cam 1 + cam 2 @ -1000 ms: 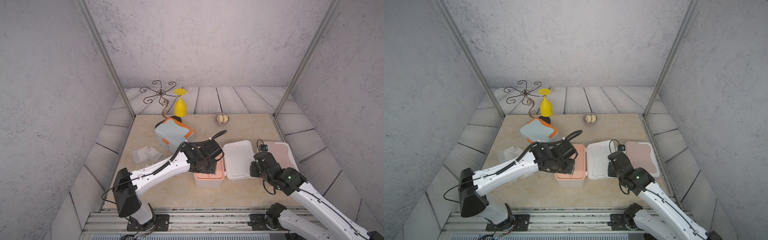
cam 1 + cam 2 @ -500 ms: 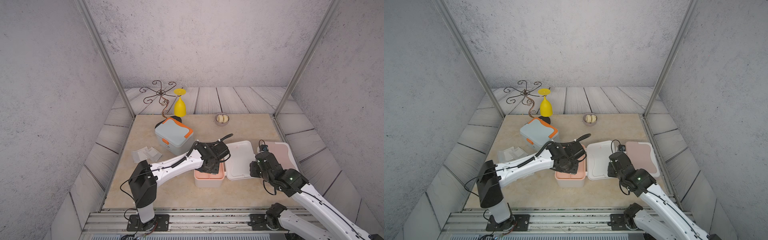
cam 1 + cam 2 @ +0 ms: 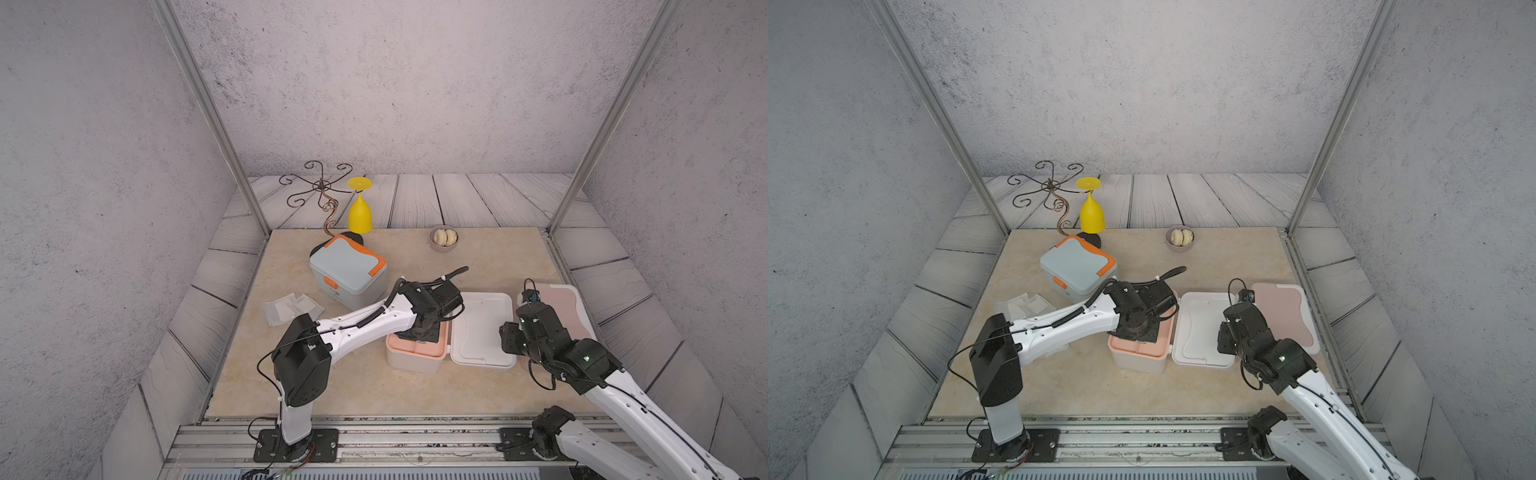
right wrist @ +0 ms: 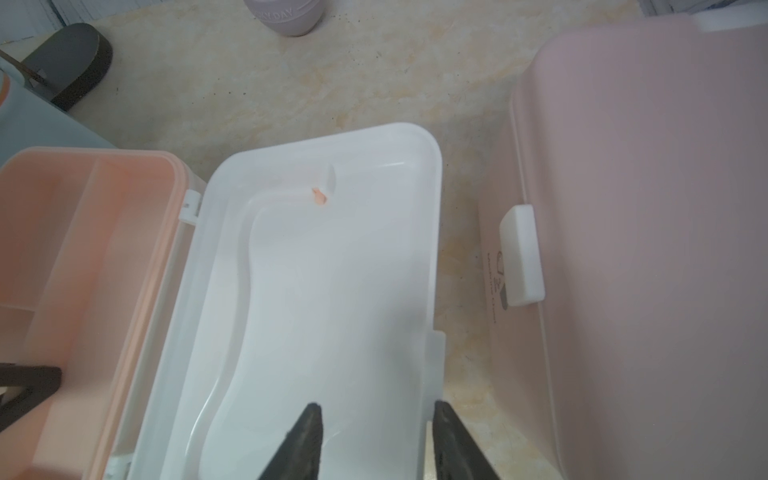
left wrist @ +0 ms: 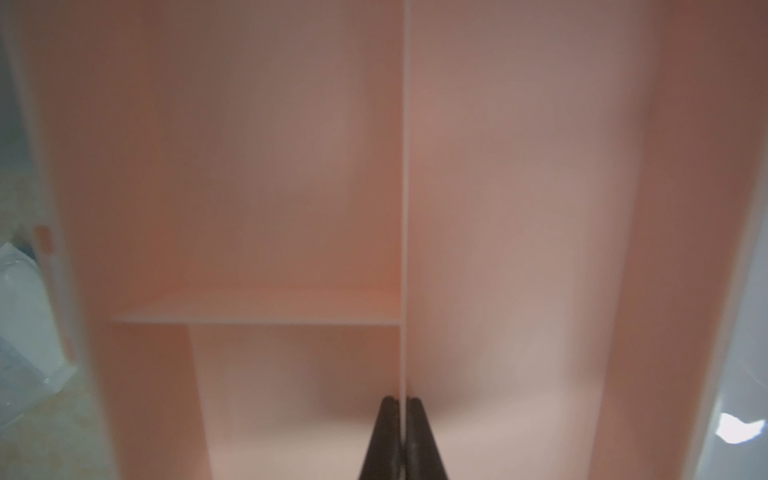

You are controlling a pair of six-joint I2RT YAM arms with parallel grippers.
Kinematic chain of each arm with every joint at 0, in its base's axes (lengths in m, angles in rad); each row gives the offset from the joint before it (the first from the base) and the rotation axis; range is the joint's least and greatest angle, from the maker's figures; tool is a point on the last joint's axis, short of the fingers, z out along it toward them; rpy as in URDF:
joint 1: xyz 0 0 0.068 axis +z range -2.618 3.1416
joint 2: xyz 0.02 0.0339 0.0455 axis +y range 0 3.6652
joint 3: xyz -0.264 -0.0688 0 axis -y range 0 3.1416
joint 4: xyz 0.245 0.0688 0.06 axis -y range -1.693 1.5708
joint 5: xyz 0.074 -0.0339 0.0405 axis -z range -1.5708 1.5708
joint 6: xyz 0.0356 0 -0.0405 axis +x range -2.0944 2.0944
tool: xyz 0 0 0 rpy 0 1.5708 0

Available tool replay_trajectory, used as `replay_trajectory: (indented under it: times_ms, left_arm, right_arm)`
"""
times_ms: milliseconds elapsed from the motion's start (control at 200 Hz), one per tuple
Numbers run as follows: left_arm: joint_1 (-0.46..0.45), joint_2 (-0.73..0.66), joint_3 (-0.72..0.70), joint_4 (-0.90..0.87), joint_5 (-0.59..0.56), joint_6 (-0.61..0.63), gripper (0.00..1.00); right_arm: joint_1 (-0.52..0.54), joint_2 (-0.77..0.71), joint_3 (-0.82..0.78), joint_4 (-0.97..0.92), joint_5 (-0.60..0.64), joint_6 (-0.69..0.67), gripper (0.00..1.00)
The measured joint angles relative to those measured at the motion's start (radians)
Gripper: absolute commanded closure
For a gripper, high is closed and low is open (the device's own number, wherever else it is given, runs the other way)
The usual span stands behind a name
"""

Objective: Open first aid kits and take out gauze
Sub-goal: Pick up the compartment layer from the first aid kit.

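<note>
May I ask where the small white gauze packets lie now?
In both top views the gauze packets lie left on the beige tabletop, beside the grey-blue plastic box.

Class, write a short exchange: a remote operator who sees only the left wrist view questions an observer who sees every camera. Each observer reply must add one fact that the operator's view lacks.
Operator: My left gripper is pinched on the divider of the peach tray. Where is this kit's lid?
Observer: The white lid is swung fully open, inside facing up, beside the peach tray on the right arm's side.
Operator: What is the right gripper doing?
Observer: The right gripper is open, its jaws astride the lid's edge that faces the pink kit.
</note>
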Motion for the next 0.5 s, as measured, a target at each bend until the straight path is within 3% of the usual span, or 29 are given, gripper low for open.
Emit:
replay_trajectory:
  times_ms: [265, 500]
  left_arm:
    - [0.004, 0.000, 0.000, -0.001, 0.001, 0.001, 1.00]
    - [0.009, -0.040, -0.037, 0.031, 0.023, 0.000, 1.00]
  right_arm:
    - [-0.085, -0.011, 0.000, 0.008, -0.099, -0.006, 0.39]
    - [-0.179, -0.027, -0.027, 0.051, -0.247, -0.005, 0.36]
